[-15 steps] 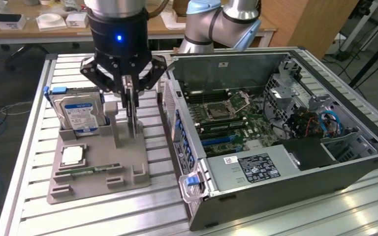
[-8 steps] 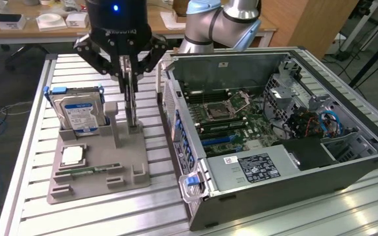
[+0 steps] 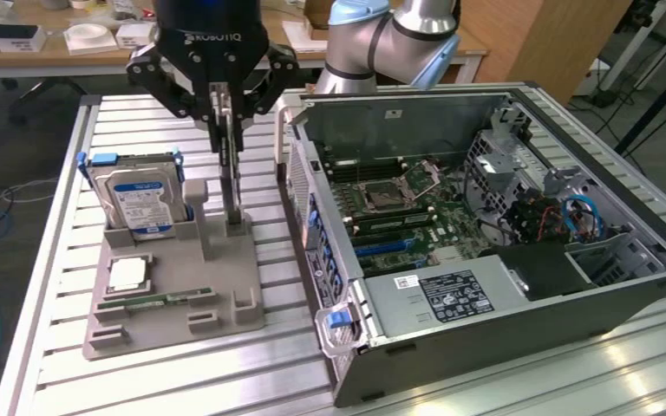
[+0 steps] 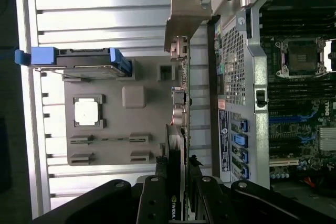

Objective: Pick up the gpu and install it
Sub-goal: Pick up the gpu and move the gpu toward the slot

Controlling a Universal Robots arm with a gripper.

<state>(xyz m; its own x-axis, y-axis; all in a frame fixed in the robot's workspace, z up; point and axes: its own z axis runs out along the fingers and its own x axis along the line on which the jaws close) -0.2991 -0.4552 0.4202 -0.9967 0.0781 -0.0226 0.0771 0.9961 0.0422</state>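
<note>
Pinching gpu (image 3: 231, 173) edge-on between fingers (image 4: 152, 200), card upright, lower end above gray holder (image 3: 229, 282) on counter (image 3: 44, 260), beside open PC case (image 3: 449, 355).

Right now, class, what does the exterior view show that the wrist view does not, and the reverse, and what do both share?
Exterior view adds the robot arm, the desk behind it, the power supply and blue cables inside the case. Wrist view adds the broad face of the silver bracket of the gpu and a logo on its edge. Both share the gripper closed on the gpu, which hangs above the gray holder, plus the hard drive, the processor chip and the open case.
</note>
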